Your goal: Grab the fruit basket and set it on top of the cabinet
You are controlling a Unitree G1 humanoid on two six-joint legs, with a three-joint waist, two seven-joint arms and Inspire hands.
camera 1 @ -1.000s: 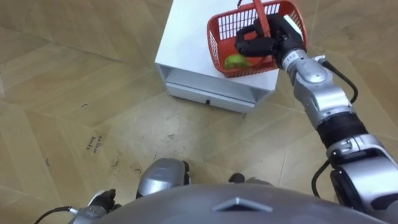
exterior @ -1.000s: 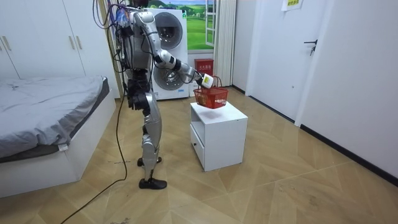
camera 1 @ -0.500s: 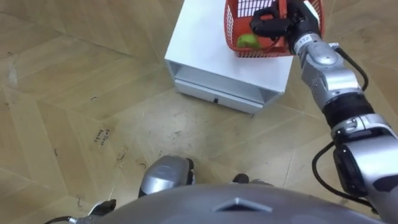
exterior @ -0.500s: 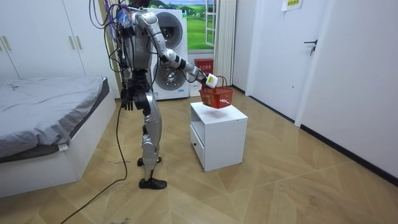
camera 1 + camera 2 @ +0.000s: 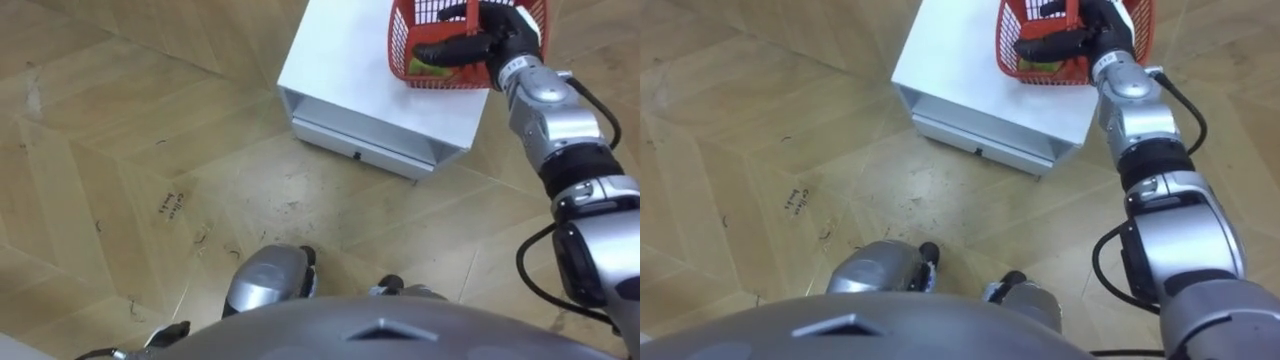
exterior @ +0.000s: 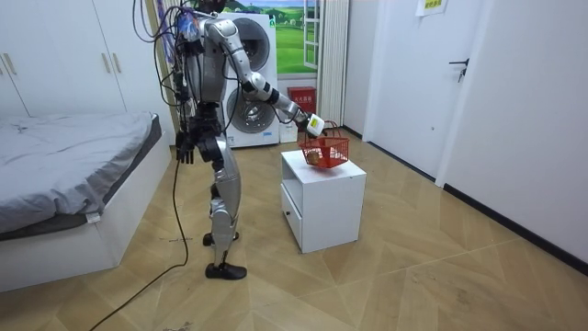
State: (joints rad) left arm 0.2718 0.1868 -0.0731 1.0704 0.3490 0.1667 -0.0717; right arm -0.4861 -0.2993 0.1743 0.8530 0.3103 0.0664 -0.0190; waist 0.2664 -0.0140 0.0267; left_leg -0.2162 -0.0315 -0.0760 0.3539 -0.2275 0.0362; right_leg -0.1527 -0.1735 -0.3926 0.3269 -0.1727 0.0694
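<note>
While the right hand [image 5: 488, 40] lets go of the red basket [image 5: 403, 48] at top right, the room view adds a bed [image 6: 73, 156] at left.

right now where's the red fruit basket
Top right of the left eye view: the red fruit basket rests, with the right hand opening at its handle, on the far right of the white drawer cabinet.

I'm looking down on pale wooden parquet flooring [image 5: 120, 150] laid in angled panels, and a small white cabinet with one drawer [image 6: 322, 207] stands on it. Around it are a low bed with grey bedding [image 6: 64, 165], tall white wardrobe doors [image 6: 83, 55], a white front-loading washing machine [image 6: 262, 37] and a white door with a dark handle [image 6: 413, 92].
</note>
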